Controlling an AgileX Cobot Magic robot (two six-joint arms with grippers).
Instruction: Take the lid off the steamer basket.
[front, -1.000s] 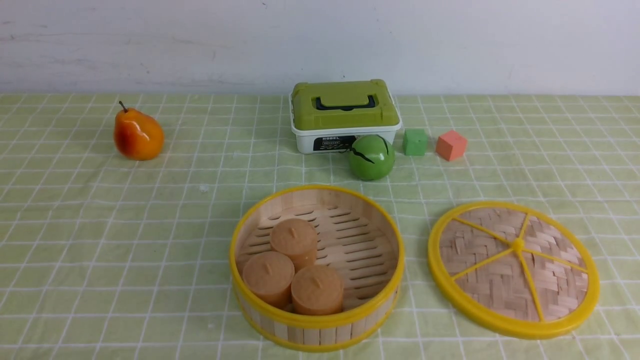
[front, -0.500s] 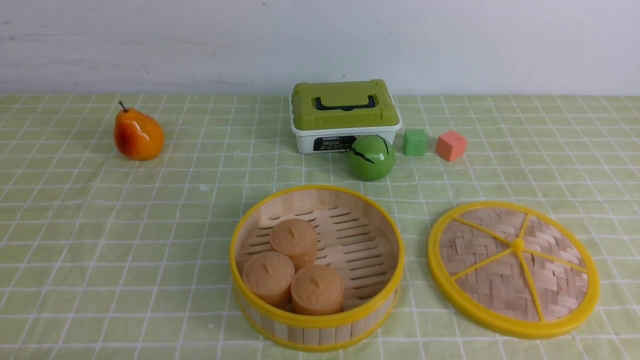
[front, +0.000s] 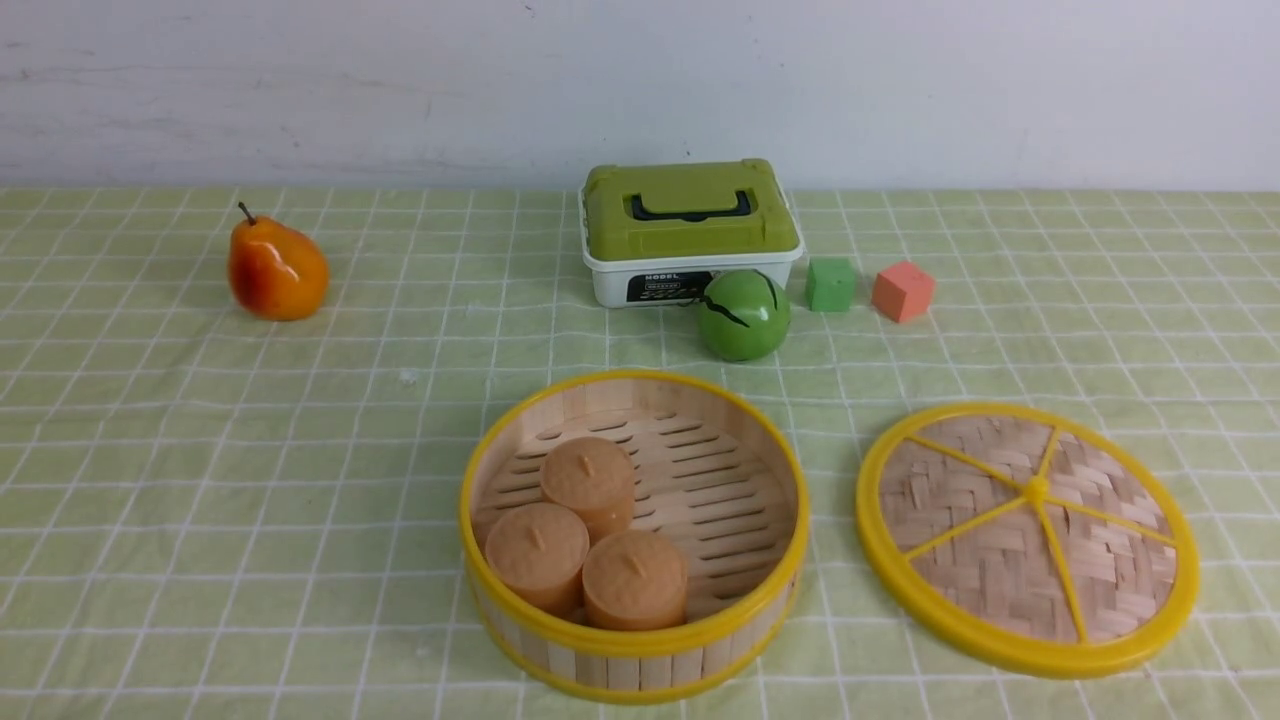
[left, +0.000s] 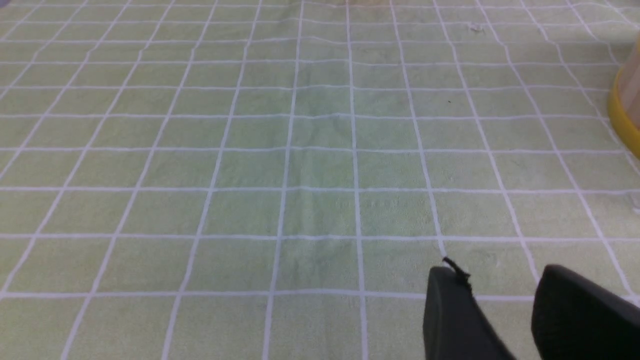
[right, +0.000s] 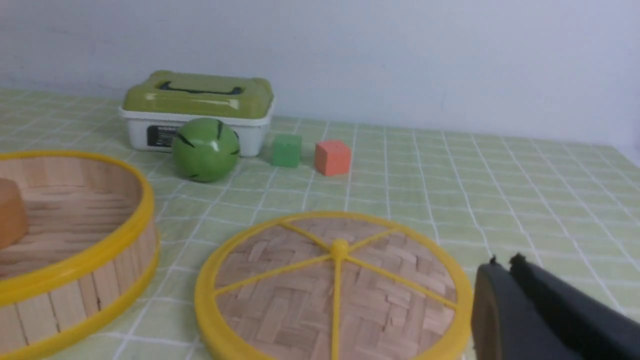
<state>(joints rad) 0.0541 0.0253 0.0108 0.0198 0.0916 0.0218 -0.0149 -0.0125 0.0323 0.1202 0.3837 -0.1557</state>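
Note:
The steamer basket stands uncovered at the front middle, with three orange-brown cylinders inside. The lid, woven bamboo with a yellow rim and spokes, lies flat on the cloth to the basket's right, apart from it. Both also show in the right wrist view, the lid and the basket. My right gripper is shut and empty, high above the table, short of the lid. My left gripper is open and empty over bare cloth, left of the basket's rim. Neither gripper shows in the front view.
A white box with a green lid stands at the back middle, with a green ball in front of it. A green cube and an orange cube lie to its right. A pear sits at the back left.

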